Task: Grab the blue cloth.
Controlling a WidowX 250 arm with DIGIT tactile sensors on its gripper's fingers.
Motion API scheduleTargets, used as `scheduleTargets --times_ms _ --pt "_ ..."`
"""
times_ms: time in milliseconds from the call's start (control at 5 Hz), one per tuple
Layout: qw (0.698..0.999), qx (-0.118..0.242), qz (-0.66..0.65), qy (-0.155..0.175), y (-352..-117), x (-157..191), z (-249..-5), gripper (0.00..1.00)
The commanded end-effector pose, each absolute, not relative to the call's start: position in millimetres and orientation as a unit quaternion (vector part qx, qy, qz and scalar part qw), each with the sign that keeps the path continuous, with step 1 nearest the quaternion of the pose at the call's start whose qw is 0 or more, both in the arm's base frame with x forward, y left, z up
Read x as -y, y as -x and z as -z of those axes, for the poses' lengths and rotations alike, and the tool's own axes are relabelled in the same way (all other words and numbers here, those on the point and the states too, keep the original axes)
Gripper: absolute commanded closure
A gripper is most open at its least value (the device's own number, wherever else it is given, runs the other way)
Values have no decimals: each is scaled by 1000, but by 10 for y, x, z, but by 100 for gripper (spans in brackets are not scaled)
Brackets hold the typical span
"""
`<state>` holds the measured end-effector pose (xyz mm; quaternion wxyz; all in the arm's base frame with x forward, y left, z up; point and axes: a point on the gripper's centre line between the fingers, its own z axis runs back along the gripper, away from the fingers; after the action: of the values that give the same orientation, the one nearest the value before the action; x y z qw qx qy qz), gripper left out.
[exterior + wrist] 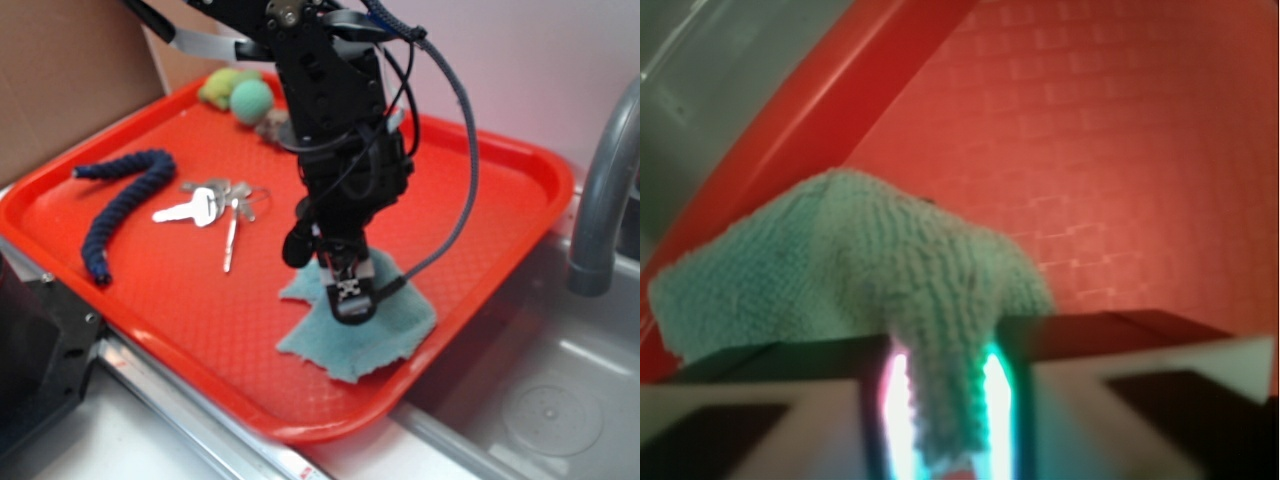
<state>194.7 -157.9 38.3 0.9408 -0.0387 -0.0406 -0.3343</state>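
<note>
The blue cloth is a pale teal terry washcloth lying near the front right corner of the red tray. My gripper stands straight down on its middle. In the wrist view a pinched fold of the blue cloth rises between the two fingers, and my gripper is shut on that fold. The rest of the cloth spreads out on the tray towards the rim.
A dark navy braided rope lies at the tray's left, a bunch of keys in the middle, and a teal ball with a green toy at the back. A steel sink and a grey faucet are on the right.
</note>
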Motion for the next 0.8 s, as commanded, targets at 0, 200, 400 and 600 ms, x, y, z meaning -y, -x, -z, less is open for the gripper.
scheduleTargets --times_ms 0,200,400,600 --pt "949 76 304 28 -1838 1521 -713 100" --pt "975 76 205 33 -1806 1150 -1189 100" --pt "994 54 77 61 -1668 633 -1674 100" --pt "995 41 -49 71 -1552 160 -2169 100"
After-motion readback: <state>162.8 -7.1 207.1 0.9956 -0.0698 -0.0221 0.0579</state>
